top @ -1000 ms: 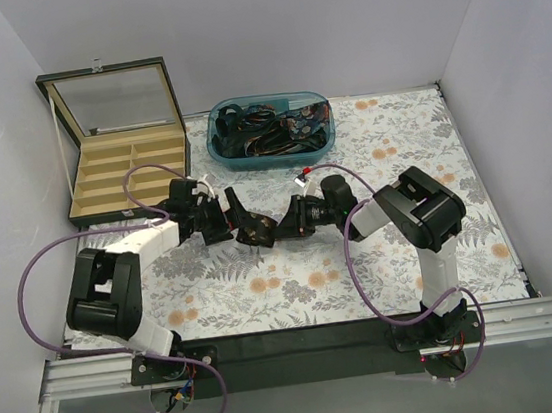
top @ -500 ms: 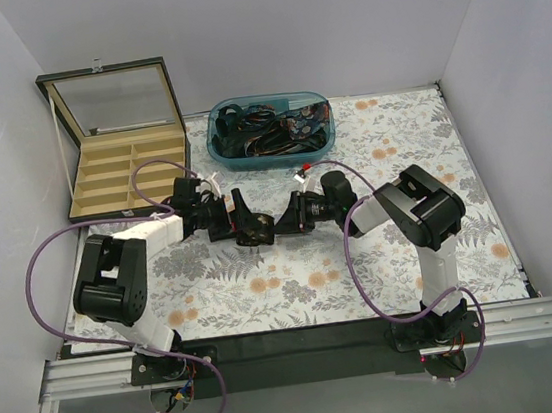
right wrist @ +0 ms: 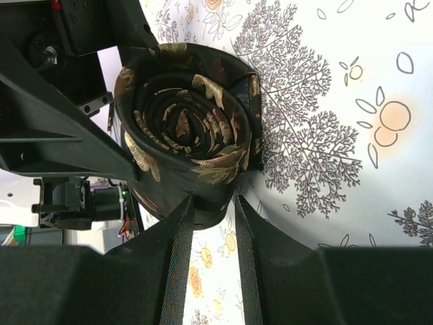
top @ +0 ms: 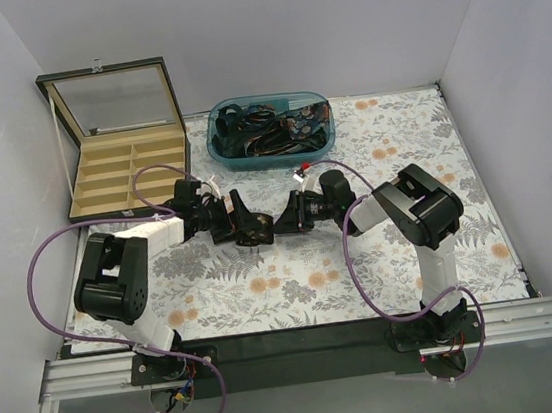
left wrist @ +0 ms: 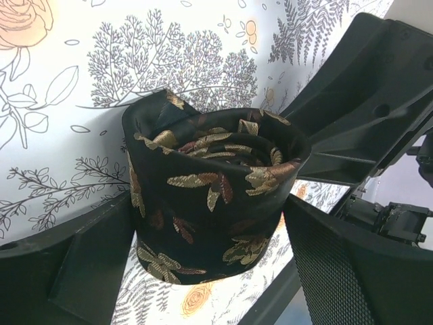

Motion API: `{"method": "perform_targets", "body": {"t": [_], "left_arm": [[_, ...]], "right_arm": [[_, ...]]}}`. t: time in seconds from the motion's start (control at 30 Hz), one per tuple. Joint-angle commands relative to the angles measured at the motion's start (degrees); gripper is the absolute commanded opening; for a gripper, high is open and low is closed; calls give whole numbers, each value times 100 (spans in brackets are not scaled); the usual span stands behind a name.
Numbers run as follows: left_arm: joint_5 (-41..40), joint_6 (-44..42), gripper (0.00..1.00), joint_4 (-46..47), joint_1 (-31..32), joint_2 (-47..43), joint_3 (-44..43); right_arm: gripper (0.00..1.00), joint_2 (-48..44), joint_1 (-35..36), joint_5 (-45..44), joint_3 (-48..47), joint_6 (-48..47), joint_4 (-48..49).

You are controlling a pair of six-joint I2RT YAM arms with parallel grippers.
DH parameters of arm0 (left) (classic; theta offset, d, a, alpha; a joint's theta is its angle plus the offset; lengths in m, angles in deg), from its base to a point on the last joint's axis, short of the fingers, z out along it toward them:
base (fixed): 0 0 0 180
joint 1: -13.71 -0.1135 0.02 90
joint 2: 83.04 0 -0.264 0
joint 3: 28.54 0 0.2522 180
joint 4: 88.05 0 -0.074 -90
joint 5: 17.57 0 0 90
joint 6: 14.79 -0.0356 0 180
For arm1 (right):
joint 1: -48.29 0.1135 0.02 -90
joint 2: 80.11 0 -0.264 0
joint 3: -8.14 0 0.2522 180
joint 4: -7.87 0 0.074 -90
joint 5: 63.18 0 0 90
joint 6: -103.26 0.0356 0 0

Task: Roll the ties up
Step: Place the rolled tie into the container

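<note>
A: Where is the rolled tie point(top: 255, 231) sitting?
B: Centre of the top view, low at the desk point(top: 399, 141). Right jaws are pinching its rim, likely keeping the coil shut. Left jaws are straddling it, spread wide, not visibly squeezing.

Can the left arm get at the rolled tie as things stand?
Probably yes. The left claw straddles the rolled tie, one finger on each side and the roll in between. The right claw pinches the roll's edge from the opposite side, which seems to leave those flanks free.
</note>
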Motion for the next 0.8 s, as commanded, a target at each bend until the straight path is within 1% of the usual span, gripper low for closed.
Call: {"method": "perform_targets", "body": {"t": [0.0, 0.3, 0.33, 0.67, 0.77], "left_arm": [[75, 113, 78, 174, 31, -24, 43], [58, 447, 70, 447, 110, 64, 157], [75, 474, 65, 447, 128, 73, 183], [75, 667, 64, 781, 225, 144, 271], [84, 720, 64, 868, 268, 179, 289]], "right_arm": [[32, 102, -32, 36, -195, -107, 46], [32, 163, -32, 9, -248, -72, 55], [32, 155, -23, 9, -248, -72, 55], [31, 216, -15, -17, -301, -54, 64], [31, 243, -6, -26, -318, -54, 64]]}}
